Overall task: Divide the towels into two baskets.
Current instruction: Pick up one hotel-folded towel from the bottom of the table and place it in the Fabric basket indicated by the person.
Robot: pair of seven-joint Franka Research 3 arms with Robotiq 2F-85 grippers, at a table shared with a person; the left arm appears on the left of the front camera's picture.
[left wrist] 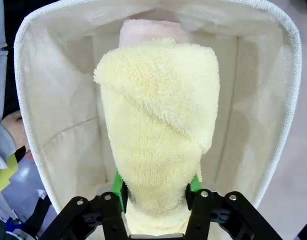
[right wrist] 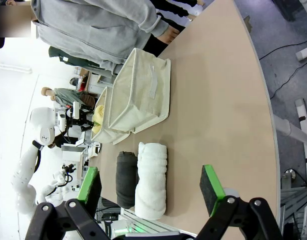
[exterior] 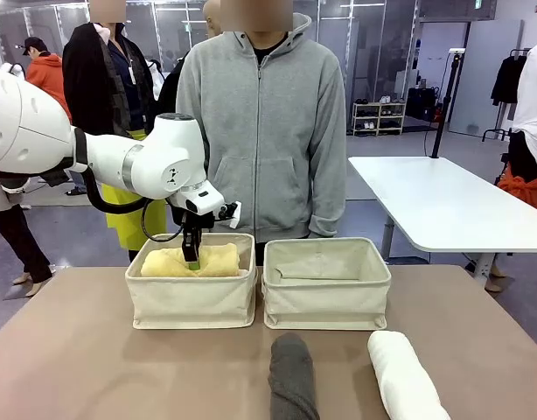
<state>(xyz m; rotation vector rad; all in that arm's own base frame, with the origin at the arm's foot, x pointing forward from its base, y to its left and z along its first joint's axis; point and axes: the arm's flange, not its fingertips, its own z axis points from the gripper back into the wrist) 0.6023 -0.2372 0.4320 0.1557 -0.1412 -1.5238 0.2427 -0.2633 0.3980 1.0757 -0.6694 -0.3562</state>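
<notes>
The pale yellow towel (exterior: 213,260) lies in the left basket (exterior: 190,302), on top of the pale pink towel (left wrist: 151,32). My left gripper (exterior: 191,258) reaches down into that basket. In the left wrist view its green pads (left wrist: 118,187) press both sides of the yellow towel (left wrist: 158,130), which looks squeezed between them. The right basket (exterior: 325,302) stands beside it. The dark grey towel (exterior: 292,376) and the white towel (exterior: 404,376) lie on the table in front of the baskets. My right gripper (right wrist: 151,192) hangs open above the table, with the white towel (right wrist: 152,180) and grey towel (right wrist: 126,177) below it.
A person in a grey hoodie (exterior: 264,131) stands close behind the baskets at the far edge of the brown table (exterior: 76,350). A hand (left wrist: 16,127) shows just outside the left basket's wall. A white table (exterior: 443,201) stands at the back right.
</notes>
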